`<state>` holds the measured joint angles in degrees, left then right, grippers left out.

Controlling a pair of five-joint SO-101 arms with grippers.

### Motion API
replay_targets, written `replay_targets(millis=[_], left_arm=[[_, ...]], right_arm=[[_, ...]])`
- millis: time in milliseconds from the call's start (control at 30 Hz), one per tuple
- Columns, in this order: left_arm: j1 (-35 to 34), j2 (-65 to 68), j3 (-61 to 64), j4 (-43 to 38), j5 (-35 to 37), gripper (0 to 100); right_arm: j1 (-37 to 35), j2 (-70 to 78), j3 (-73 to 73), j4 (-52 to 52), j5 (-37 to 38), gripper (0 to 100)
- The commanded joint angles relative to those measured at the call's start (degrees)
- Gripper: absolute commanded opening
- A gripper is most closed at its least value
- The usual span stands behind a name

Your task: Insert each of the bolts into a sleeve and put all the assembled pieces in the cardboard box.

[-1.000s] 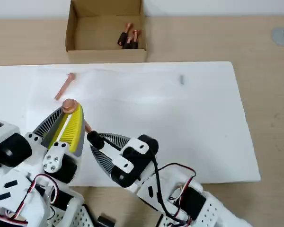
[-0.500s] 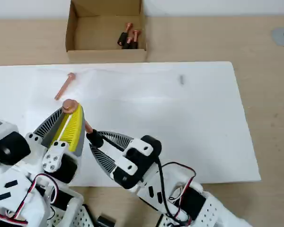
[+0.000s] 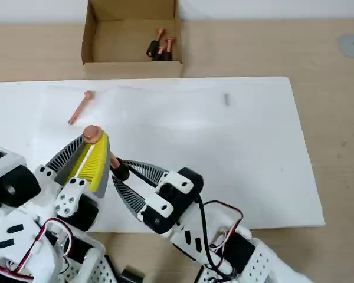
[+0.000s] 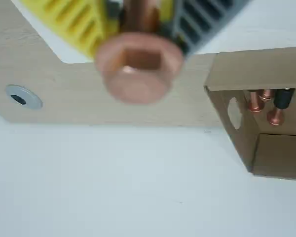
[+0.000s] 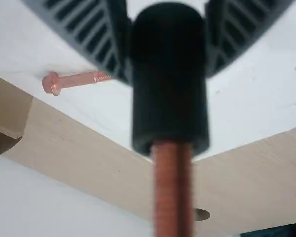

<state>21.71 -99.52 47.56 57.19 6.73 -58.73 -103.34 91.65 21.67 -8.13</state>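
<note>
Left tool (image 3: pixel 91 139) pinching bolt (image 4: pixel 138 64) below head, right tool (image 3: pixel 120 172) pinching sleeve (image 5: pixel 169 79); both held in line above bench (image 3: pixel 318 59) so thread enters bore. Spare bolt (image 3: pixel 81 107) on white sheet (image 3: pixel 224 153); finished pieces (image 3: pixel 159 48) in cardboard box (image 3: pixel 88 35).

Lower left, a copper bolt (image 3: pixel 92 134) slants with its shank in a black sleeve (image 3: pixel 120 171). A second bolt (image 3: pixel 81 107) lies loose upper left. The cardboard box (image 3: pixel 133 69) up top holds assembled pieces (image 3: pixel 160 48).

Light wood table (image 3: pixel 342 118); white mat (image 3: pixel 224 153); grey grommet (image 3: pixel 353 45), possibly cable port.
</note>
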Motion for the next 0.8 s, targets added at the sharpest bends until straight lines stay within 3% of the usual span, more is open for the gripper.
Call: replay_targets(millis=[0,567,767], left_arm=[[1.3,0.9,-2.5,0.0,0.4,1],[1.3,0.9,-2.7,6.4,-5.0,1],[1.4,0.9,-3.3,7.8,-4.7,10]], right_arm=[[1.0,-9.5,-0.1,-1.6,-0.6,0.9],[1.0,-9.5,-0.5,-1.6,-0.6,0.9],[1.0,-9.5,-0.5,-1.3,-0.6,0.9]])
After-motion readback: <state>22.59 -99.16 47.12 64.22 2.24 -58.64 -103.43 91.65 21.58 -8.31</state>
